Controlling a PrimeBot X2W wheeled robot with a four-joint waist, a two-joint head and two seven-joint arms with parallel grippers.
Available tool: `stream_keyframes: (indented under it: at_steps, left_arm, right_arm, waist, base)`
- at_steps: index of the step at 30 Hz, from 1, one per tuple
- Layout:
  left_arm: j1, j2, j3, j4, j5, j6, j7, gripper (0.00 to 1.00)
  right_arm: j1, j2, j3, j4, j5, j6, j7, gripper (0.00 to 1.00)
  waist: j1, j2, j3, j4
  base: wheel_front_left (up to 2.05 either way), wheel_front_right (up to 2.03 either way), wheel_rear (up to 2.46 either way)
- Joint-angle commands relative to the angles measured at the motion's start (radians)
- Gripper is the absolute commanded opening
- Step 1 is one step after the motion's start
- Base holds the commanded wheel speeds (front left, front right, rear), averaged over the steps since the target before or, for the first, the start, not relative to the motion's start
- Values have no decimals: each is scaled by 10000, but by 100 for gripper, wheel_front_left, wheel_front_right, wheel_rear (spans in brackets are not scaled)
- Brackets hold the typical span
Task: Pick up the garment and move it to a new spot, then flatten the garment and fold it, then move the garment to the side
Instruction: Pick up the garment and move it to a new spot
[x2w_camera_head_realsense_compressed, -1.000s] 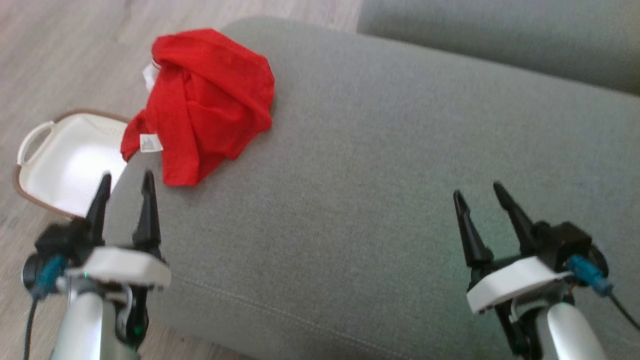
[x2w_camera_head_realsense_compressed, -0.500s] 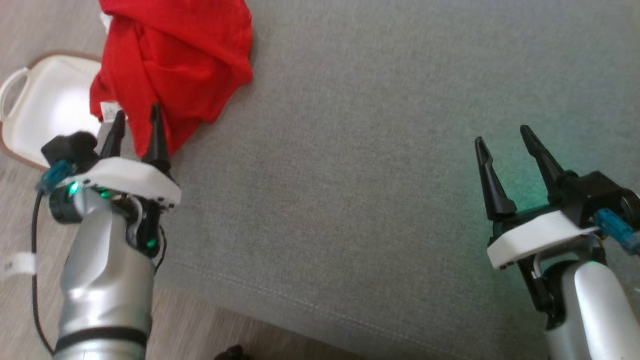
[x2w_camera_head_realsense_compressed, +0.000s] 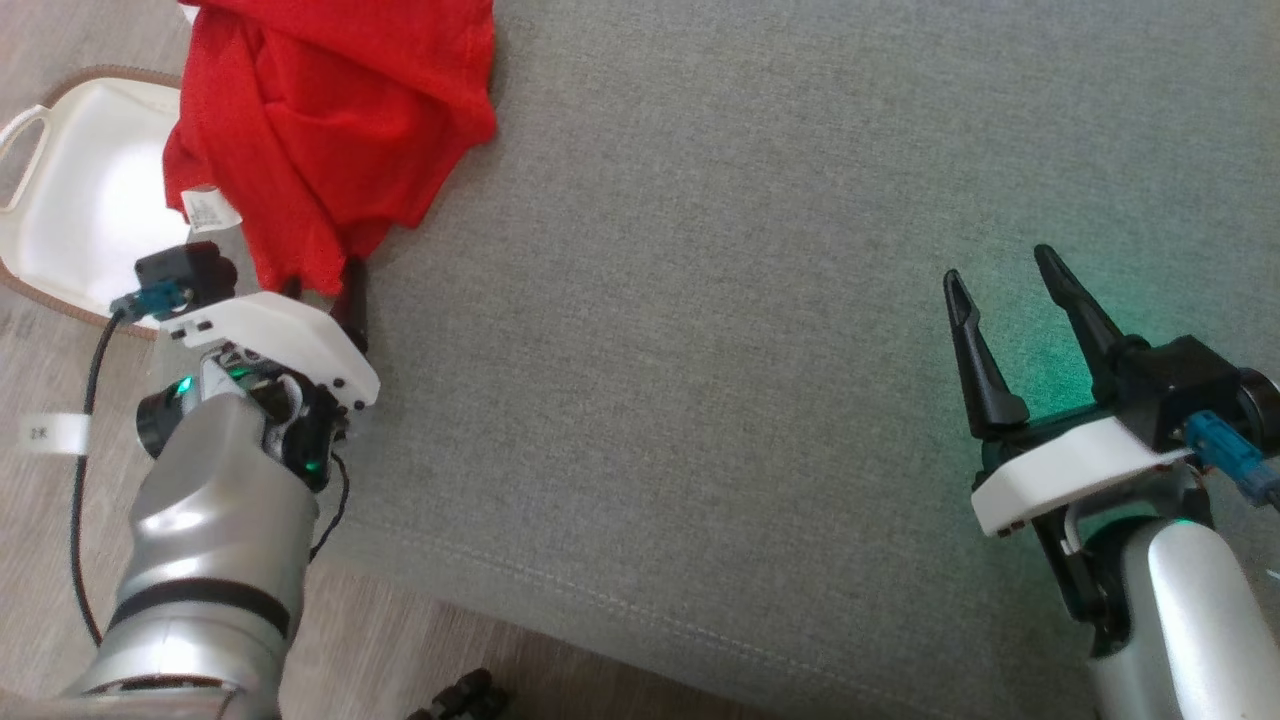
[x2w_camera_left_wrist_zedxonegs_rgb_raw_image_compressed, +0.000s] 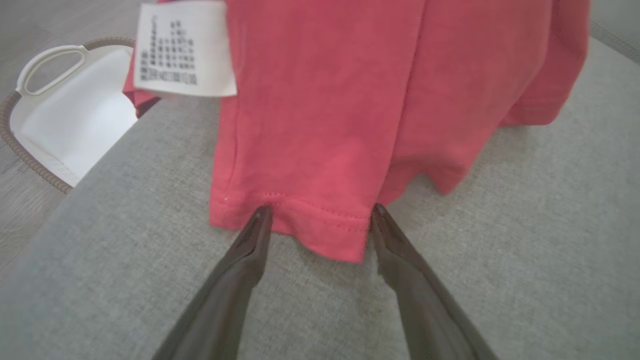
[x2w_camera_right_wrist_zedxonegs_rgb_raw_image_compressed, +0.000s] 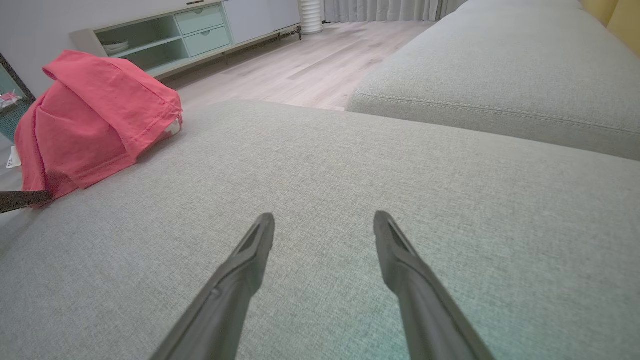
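- Red T-shirt (x2w_camera_head_realsense_compressed: 330, 120): crumpled at the left edge of the grey sofa cushion (x2w_camera_head_realsense_compressed: 700, 300), beside a white basket (x2w_camera_head_realsense_compressed: 70, 200).
- Left gripper (x2w_camera_left_wrist_zedxonegs_rgb_raw_image_compressed: 320, 210): fingers spread, now advanced to the shirt's hem.
- Right gripper (x2w_camera_head_realsense_compressed: 1000, 265): fingers spread, empty, unchanged.

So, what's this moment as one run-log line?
stage: pick-up | left end effector: open at red garment hem | right end effector: open over cushion

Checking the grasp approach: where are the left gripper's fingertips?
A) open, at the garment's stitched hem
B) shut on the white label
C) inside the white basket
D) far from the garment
A: the left gripper stands open, both tips at the stitched hem of the red garment.
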Motion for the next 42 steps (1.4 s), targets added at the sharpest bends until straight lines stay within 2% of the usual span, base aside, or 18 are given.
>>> stream_keyframes:
  at_steps: [1, 3, 4, 5, 6, 13, 19, 24, 31, 37, 42]
  left_arm:
    - [-225, 601, 137, -76, -91, -55, 31, 100]
    - [-301, 636, 30, 50, -304, -56, 227, 100]
    - [-318, 646, -12, 83, -441, -56, 319, 63]
    - [-327, 665, -94, 95, -542, -56, 397, 21]
    - [-327, 716, -165, 49, -620, -56, 307, 0]
    - [-323, 1266, -430, -91, -710, -56, -969, 0]
    - [-242, 1756, -536, -971, -325, 114, -1377, 0]
    - [420, 2144, -318, -3552, 261, 555, -1391, 0]
    - [1581, 2398, -304, -6429, 861, 829, -1393, 0]
    - [2417, 2347, -605, -8554, 998, 972, -1012, 0]
    - [2942, 2276, -827, -10057, 1046, 1078, -586, 0]
  right_arm:
    - [-325, -73, 283, -399, -37, -9, 29, 100]
    - [-351, -78, 305, -387, -31, -9, 29, 100]
    - [-355, -72, 297, -382, -35, -9, 23, 100]
    - [-349, -59, 282, -380, -33, -9, 14, 100]
    - [-330, -51, 265, -376, -32, -9, 2, 100]
    - [-189, -3, 67, -347, -36, -9, -61, 100]
    - [5, 123, -24, -137, 43, -9, -289, 100]
    - [232, 267, -67, 118, 174, -9, -542, 100]
    - [629, 462, -114, 440, 351, -9, -831, 100]
    - [951, 542, -221, 457, 385, -9, -902, 100]
    - [1026, 574, -306, 319, 391, -9, -866, 100]
  waist:
    - [-1, 0, 27, -27]
    - [-1, 0, 54, -77]
    - [-1, 0, 64, -101]
    - [-1, 0, 70, -120]
    - [-1, 0, 60, -130]
    - [-1, 0, -234, -152]
    - [-1, 0, -1065, -74]
    - [-1, 0, -1911, -121]
    - [-1, 0, -3051, -497]
    - [-1, 0, -3622, -1088]
    - [-1, 0, -3646, -1627]
  base:
    - [0, 0, 0]
    - [0, 0, 0]
    - [0, 0, 0]
    - [0, 0, 0]
    - [0, 0, 0]
    - [0, 0, 0]
    - [0, 0, 0]
    - [0, 0, 0]
    - [0, 0, 0]
    - [0, 0, 0]
    - [0, 0, 0]
